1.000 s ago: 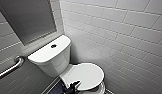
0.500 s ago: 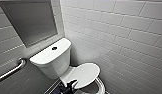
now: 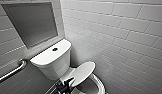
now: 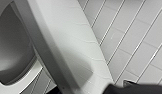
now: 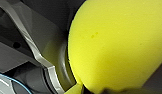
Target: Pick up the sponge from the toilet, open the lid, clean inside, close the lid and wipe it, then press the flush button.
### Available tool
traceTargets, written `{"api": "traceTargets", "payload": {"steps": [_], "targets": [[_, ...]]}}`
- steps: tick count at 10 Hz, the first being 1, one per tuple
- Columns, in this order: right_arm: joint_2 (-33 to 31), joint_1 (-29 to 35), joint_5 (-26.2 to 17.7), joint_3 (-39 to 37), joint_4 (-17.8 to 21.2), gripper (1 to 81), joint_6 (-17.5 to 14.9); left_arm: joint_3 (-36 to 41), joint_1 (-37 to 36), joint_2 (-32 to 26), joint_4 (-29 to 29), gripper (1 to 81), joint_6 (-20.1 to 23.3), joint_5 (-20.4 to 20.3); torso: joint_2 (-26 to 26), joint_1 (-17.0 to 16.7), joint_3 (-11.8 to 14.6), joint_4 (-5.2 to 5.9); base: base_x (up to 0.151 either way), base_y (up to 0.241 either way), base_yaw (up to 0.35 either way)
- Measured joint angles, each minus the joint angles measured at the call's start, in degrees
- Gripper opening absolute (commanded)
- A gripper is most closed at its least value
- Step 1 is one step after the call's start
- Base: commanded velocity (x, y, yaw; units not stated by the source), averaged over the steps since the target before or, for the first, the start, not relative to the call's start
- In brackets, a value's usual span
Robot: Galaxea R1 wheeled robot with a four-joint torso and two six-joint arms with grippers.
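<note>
Sponge [image 5: 117,45]: yellow, gripped by right end effector [image 5: 72,77].
Lid [image 3: 83,72]: half raised.
Left end effector [image 3: 64,86]: at lid's edge, grip unclear.

Head high, left wrist close, share lid [image 3: 83,72].
</note>
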Motion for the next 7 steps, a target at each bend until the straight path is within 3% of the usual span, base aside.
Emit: {"api": "traceTargets", "payload": {"steps": [7], "targets": [[0.1, 0.0, 0.0, 0.0, 0.0, 1.0, 0.0, 0.4, -1.7, -5.5, 0.2, 81.1, -8.1, -7.1, 0.0, 0.0, 0.0, 0.0, 0.0, 0.0, 0.0]]}}
